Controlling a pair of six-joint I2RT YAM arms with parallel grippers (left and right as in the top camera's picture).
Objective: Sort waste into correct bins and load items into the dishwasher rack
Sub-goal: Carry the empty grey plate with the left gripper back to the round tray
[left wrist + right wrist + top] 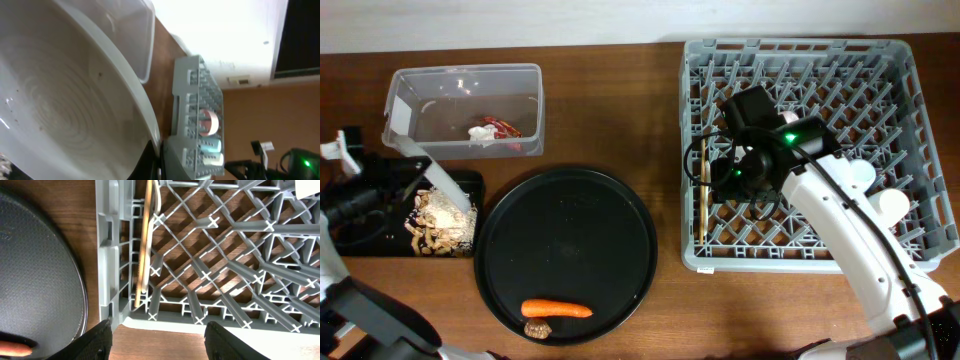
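**Plate Tilted, Fork Laid in Rack**

The dishwasher rack (900, 60) is hovered over by the right pincer (159, 341), its jaws held apart with nothing gripped; the white plate (430, 170) is clamped at its rim by the closed left pincer (382, 178) and tilted; the fork (145, 245) is seen just ahead of the right pincer, along the rack wall; beige food scraps (440, 225) are heaped below the left pincer on the shallow black tray (470, 178).

Above the dishwasher rack (905, 70), the right arm (845, 225) has smooth white links, a black wrist block with a small green light (789, 138), and looping black cable. Its claw (157, 342) has matte black fingers (97, 341). Far from the rack, the left arm (365, 195) is white and black.
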